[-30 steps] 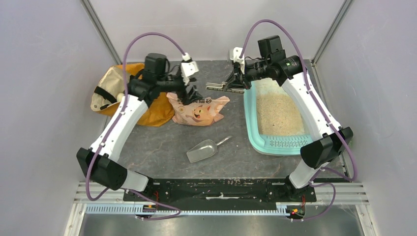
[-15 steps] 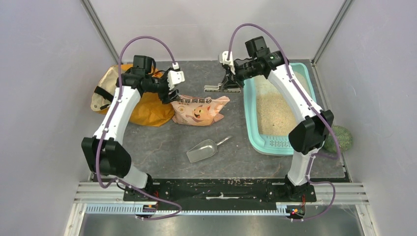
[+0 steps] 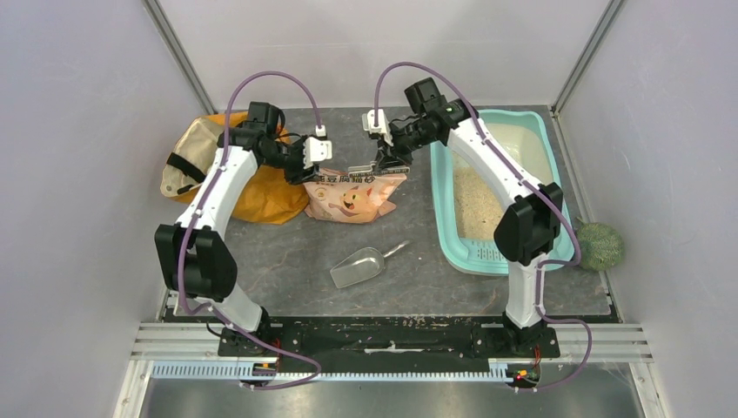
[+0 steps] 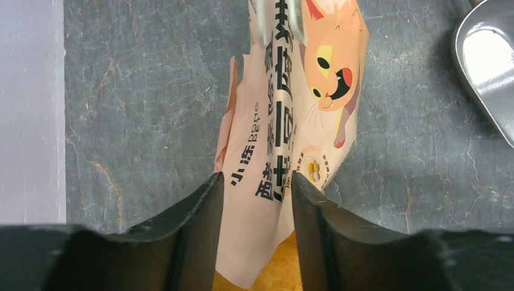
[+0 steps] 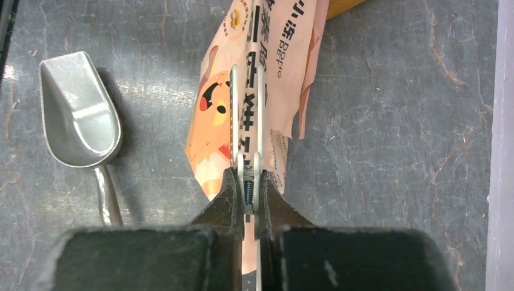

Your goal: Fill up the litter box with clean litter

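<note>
The teal litter box (image 3: 443, 218) stands at the right with pale beige litter (image 3: 474, 205) spread over its floor. The peach-pink pouch (image 3: 352, 196) stands upright mid-table. My right gripper (image 3: 385, 161) is shut on a grey spring clip (image 3: 364, 168), held along the pouch's top edge. In the right wrist view the gripper (image 5: 250, 182) pinches the clip (image 5: 247, 121) above the pouch (image 5: 273, 54). My left gripper (image 3: 306, 170) is open at the pouch's left end. In the left wrist view the gripper (image 4: 256, 179) has its fingers either side of the pouch (image 4: 285, 121).
A silver scoop (image 3: 357, 267) lies in front of the pouch and also shows in the right wrist view (image 5: 79, 121). An orange fabric bag (image 3: 261, 196) lies at the back left, touching the pouch. A green object (image 3: 599, 246) sits outside the box at the right wall.
My right gripper has carried the clip left and down from the box's far corner to the pouch's top edge. My left gripper has drawn back from over the pouch to its left end.
</note>
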